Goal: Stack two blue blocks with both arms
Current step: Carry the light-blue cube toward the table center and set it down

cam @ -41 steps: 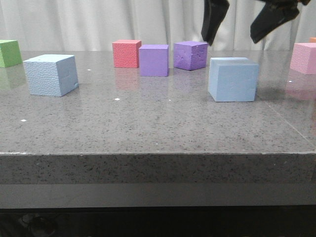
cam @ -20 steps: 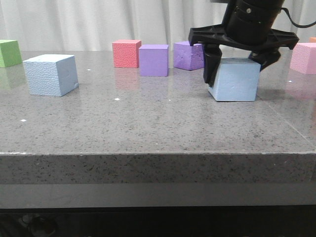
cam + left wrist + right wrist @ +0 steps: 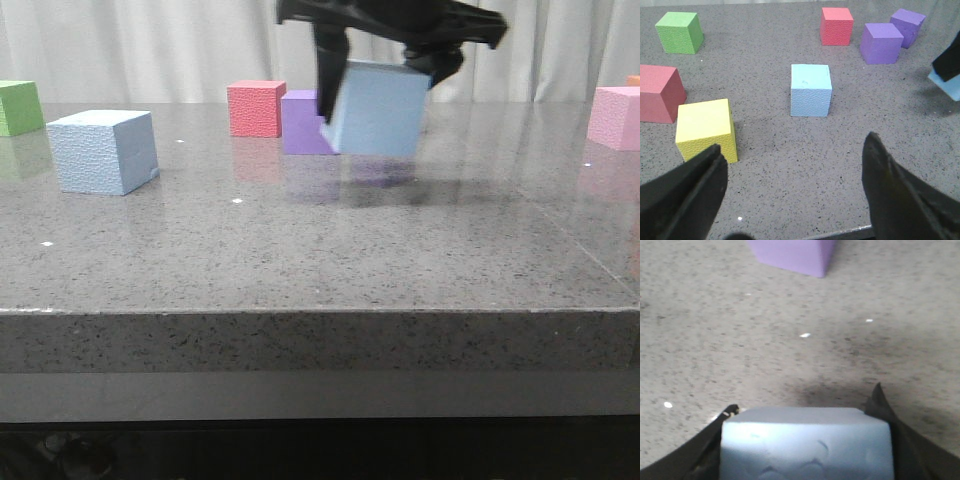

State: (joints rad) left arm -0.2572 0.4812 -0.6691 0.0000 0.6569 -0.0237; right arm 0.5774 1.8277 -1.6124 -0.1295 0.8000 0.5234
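Observation:
One blue block (image 3: pixel 378 110) hangs tilted above the table, with my right gripper (image 3: pixel 382 92) shut on it from above. The right wrist view shows this block (image 3: pixel 805 445) filling the space between the dark fingers (image 3: pixel 879 405) of the right gripper (image 3: pixel 805 409). A corner of the block (image 3: pixel 949 89) shows at the edge of the left wrist view. The other blue block (image 3: pixel 105 150) rests on the table at the left. In the left wrist view this second block (image 3: pixel 811 90) lies well ahead of my left gripper (image 3: pixel 794 145), which is open and holds nothing.
A red cube (image 3: pixel 256 108) and a purple cube (image 3: pixel 303 125) stand behind the lifted block. A green cube (image 3: pixel 20 107) sits far left, a pink one (image 3: pixel 615 117) far right. A yellow cube (image 3: pixel 706 129) and a large red cube (image 3: pixel 657 92) lie near the left gripper.
The right gripper came down over the right-hand blue block, shut on it, lifted it off the table and carried it leftward. The left blue block has not moved.

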